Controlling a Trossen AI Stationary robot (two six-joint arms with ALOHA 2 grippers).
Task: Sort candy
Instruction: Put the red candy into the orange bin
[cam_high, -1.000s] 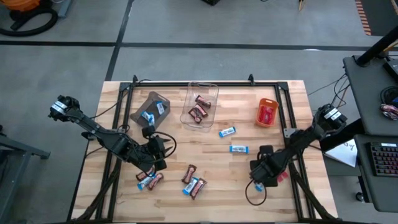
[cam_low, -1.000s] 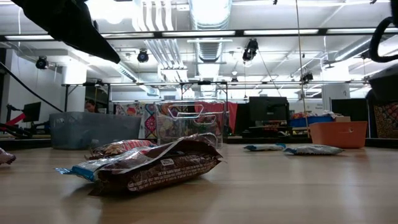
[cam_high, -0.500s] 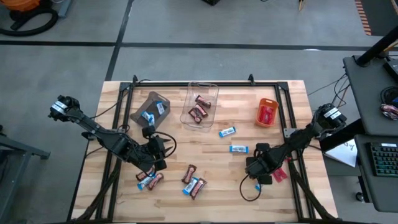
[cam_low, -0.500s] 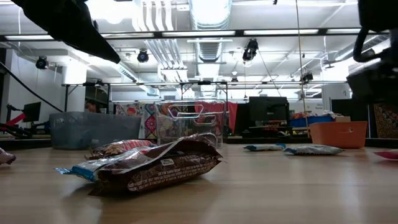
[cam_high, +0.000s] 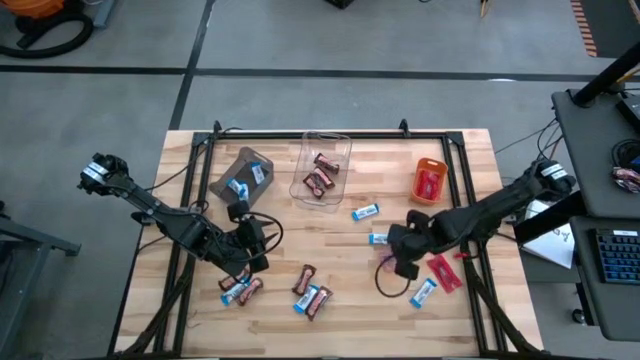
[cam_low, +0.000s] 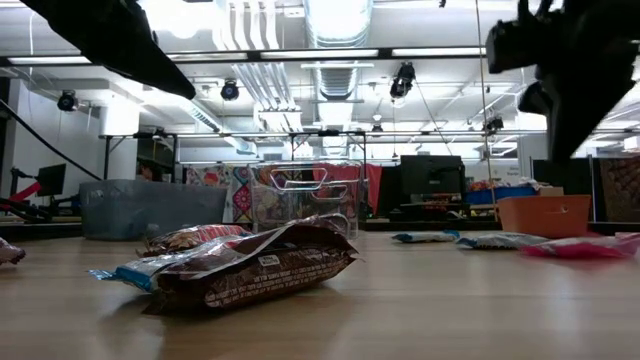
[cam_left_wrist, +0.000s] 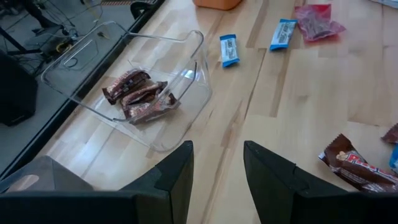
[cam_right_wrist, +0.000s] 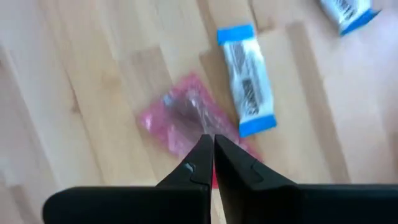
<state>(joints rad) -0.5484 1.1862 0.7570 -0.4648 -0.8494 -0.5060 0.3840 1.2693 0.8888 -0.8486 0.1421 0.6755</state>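
My right gripper (cam_high: 398, 252) is shut and empty. It hangs well above the table right of centre, as the low view (cam_low: 558, 120) shows. Below its fingertips (cam_right_wrist: 212, 142) a red bar (cam_right_wrist: 186, 124) lies flat on the wood beside a blue-and-white bar (cam_right_wrist: 247, 87). Both bars show in the high view: the red bar (cam_high: 386, 263) and the blue-and-white bar (cam_high: 381, 239). My left gripper (cam_high: 248, 258) is open and empty high over the left front, above a small cluster of bars (cam_high: 240, 289). Its fingers (cam_left_wrist: 217, 165) face the clear bin (cam_left_wrist: 186, 93).
Along the far side stand a grey bin (cam_high: 240, 176) with blue-and-white bars, a clear bin (cam_high: 322, 168) with brown bars and an orange bin (cam_high: 430, 181) with red ones. Loose bars lie at the front centre (cam_high: 311, 291). Two blue ones lie mid-table, and a red (cam_high: 443, 272) and a blue (cam_high: 423, 292) at the right front.
My right gripper has risen and gone from the right front toward the table's left and a little toward the far edge. This uncovers a red and a blue-and-white bar where it was. A red bar now lies under it, beside a mid-table blue bar, where none lay before.
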